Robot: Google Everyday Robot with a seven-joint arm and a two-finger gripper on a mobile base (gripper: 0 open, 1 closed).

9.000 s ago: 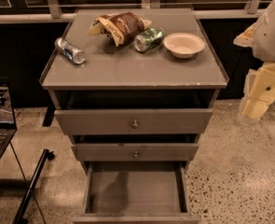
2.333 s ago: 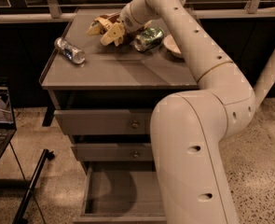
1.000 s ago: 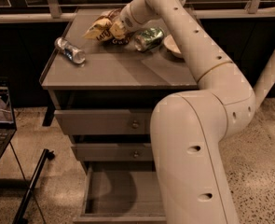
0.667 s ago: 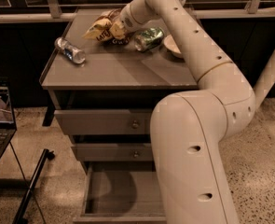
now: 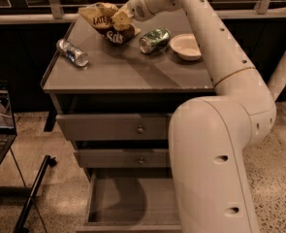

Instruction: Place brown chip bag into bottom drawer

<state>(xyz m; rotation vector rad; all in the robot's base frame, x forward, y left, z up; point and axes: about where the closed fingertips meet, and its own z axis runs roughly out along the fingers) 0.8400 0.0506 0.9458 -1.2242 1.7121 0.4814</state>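
Claw clamped on crinkled cream-and-brown foil chip bag; bag has risen off grey surface. Pick secured; open grey bottom drawer next.

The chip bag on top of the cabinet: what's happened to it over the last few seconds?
The arm, off to the right nine seconds ago, reached over the cabinet top; its gripper closed on the brown chip bag and drew it slightly left, cream end raised. The green can, bowl, bottle and open bottom drawer stayed put.

High frontal view, gripper holding brown chip bag
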